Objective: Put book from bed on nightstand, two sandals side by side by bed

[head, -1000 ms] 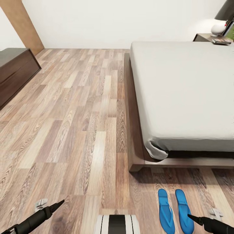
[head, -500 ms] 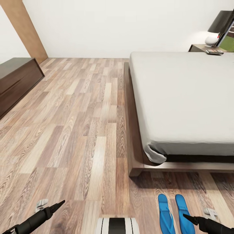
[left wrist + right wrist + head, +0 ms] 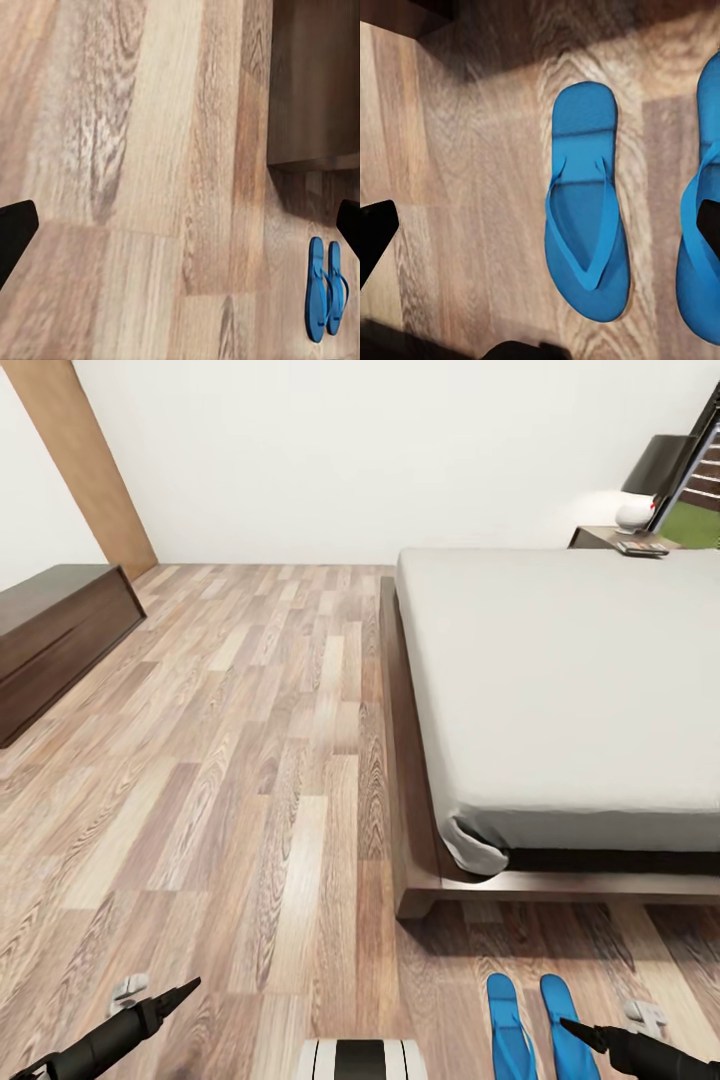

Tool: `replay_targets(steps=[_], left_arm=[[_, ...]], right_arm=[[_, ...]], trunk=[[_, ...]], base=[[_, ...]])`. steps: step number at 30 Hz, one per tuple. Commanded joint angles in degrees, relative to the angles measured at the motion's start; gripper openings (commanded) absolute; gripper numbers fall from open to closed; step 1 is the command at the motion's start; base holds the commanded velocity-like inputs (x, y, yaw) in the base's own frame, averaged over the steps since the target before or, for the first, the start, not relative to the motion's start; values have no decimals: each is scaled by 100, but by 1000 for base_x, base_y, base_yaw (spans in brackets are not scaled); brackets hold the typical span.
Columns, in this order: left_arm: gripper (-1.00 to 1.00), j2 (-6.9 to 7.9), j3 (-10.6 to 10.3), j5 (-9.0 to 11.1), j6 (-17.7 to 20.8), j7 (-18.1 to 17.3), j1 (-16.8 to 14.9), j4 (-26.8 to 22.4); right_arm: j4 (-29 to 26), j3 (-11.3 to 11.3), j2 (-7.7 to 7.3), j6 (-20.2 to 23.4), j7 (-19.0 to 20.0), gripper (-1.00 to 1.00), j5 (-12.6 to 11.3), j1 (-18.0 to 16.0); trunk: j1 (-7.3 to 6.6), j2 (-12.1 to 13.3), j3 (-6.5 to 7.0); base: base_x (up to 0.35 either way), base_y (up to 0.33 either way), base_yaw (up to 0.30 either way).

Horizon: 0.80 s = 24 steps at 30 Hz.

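Tilting up, the head camera now shows more wall; nothing in the room moved. 2 sandals (image 3: 540, 1028) lie side by side on the floor (image 3: 250, 760) near the bed's (image 3: 560, 690) foot. Left gripper (image 3: 180, 225) and right gripper (image 3: 540, 225) jaws stand wide, empty. Book (image 3: 641, 548) lies on the nightstand (image 3: 600, 538).

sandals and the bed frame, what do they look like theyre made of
The two sandals look like soft foam or rubber: flat, uniform matte blue, thin straps, no stitching visible. The bed frame looks like dark brown wood with a smooth, low-sheen finish; grain is faint, so veneer or laminate is possible. Being a render, both are guesses.
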Motion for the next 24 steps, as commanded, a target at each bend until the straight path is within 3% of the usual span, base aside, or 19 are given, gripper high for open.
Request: replay_targets(steps=[1,5,24], left_arm=[[100,3,-55,51,-29,-8,-3,7],[100,3,-62,52,-29,-14,-3,8],[100,-57,-63,52,-29,-4,-3,8]], right_arm=[[3,-19,16,32,23,100,-8,-1],[3,-19,80,32,23,100,-8,-2],[3,-19,106,34,17,100,-1,-1]], trunk=[[-3,0,19],[-14,5,108],[-63,31,528]], base=[[0,0,0],[0,0,0],[0,0,0]])
